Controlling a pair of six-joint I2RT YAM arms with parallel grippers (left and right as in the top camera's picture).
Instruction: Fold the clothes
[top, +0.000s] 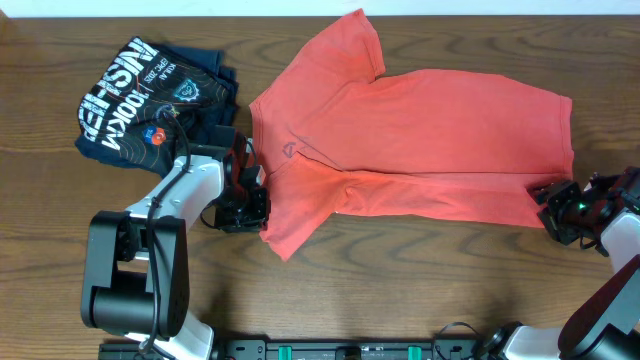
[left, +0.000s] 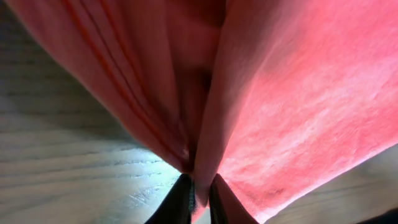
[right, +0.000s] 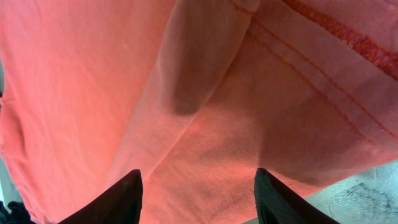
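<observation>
The clothes (top: 420, 140), an orange-red T-shirt, lie spread across the middle of the wooden table with the near long side folded over. My left gripper (top: 262, 205) sits at the shirt's left edge beside the near sleeve. In the left wrist view, that gripper (left: 200, 186) is shut on a pinched fold of the red fabric (left: 298, 93), just above the tabletop. My right gripper (top: 548, 200) is at the hem's near right corner. In the right wrist view, its fingers (right: 198, 180) stand wide apart, open, with the red cloth (right: 186, 74) lying between them and the stitched hem at upper right.
A dark navy folded shirt (top: 150, 100) with white lettering lies at the back left, close behind my left arm. Bare wood table (top: 400, 280) runs along the front, where the arm bases stand at the near edge.
</observation>
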